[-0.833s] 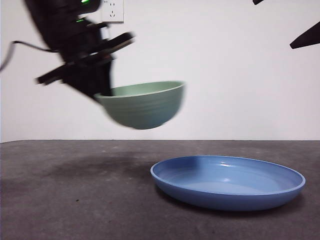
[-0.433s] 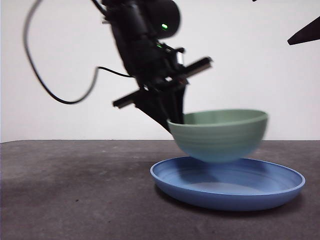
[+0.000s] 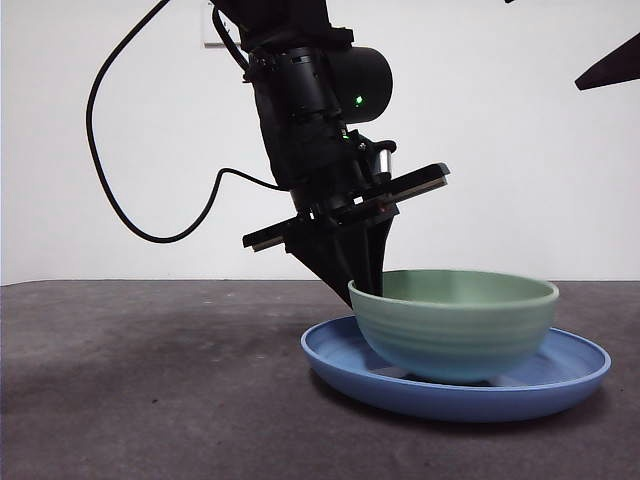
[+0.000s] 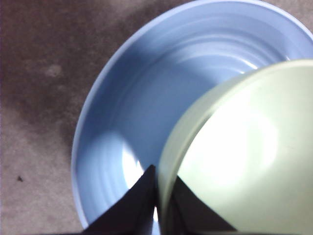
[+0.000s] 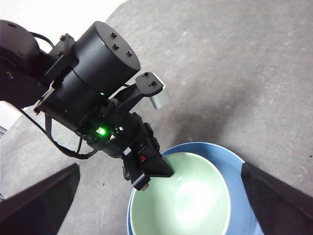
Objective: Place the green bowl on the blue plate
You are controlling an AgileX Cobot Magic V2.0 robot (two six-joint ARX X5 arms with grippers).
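The green bowl [image 3: 455, 330] sits inside the blue plate [image 3: 565, 375], close to level. My left gripper [image 3: 362, 282] comes down from above on the bowl's left side. It is shut on the bowl's rim, one jaw inside the wall and one outside, as the left wrist view [image 4: 157, 196] shows. That view also shows the bowl [image 4: 244, 156] over the plate [image 4: 142, 98]. My right gripper [image 5: 160, 165] is open and empty, high above the bowl [image 5: 181, 200] and the plate [image 5: 210, 148]. It shows as a black tip [image 3: 610, 70] at the top right.
A dark grey table [image 3: 150, 400] stretches to the left of the plate. The left arm's black cable [image 3: 130, 200] loops out on the left. A white wall stands behind.
My left gripper has carried the bowl to the right and down, from mid-air on the left to inside the plate. The right arm has not moved.
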